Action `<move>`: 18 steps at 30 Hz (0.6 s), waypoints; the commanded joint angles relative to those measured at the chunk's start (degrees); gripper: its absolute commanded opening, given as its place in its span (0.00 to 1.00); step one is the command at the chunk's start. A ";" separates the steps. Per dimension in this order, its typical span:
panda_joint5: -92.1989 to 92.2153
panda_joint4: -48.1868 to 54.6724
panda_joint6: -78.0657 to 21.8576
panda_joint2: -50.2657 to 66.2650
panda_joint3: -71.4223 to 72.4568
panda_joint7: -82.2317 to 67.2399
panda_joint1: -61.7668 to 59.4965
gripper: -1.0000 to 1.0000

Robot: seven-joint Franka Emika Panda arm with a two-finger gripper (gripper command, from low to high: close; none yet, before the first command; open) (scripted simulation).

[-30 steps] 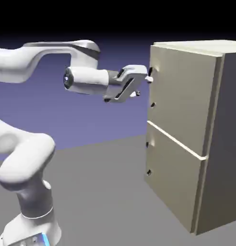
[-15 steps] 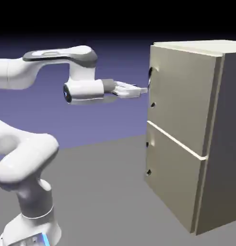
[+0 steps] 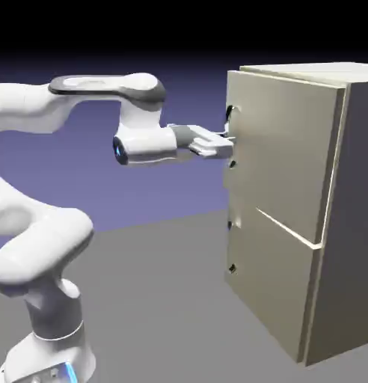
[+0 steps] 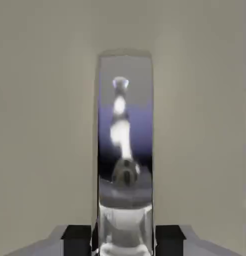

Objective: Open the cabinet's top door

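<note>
The beige-grey cabinet [image 3: 351,209] stands at the exterior view's right. Its top door [image 3: 284,142] sits slightly ajar, with its handle edge swung out a little toward the arm. My gripper [image 3: 223,143] reaches level from the left and is shut on the top door's handle [image 3: 230,135]. The hand view is filled by the beige door panel [image 4: 45,125]. In it the shiny vertical handle [image 4: 125,150] runs up the middle, pinched between my two dark fingertips [image 4: 76,234], and my gripper [image 4: 124,236] is centred on it.
The shorter lower door [image 3: 269,284] lies flush below the top one, with its own dark handle mounts at its left edge. The grey floor [image 3: 157,299] stretches between my base and the cabinet.
My gripper moved in and went from open to shut on the handle. The top door's handle edge has swung out slightly to the exterior view's left.
</note>
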 commanded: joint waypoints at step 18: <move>-42.24 -21.83 -15.98 -15.12 -34.97 13.91 24.40 0.00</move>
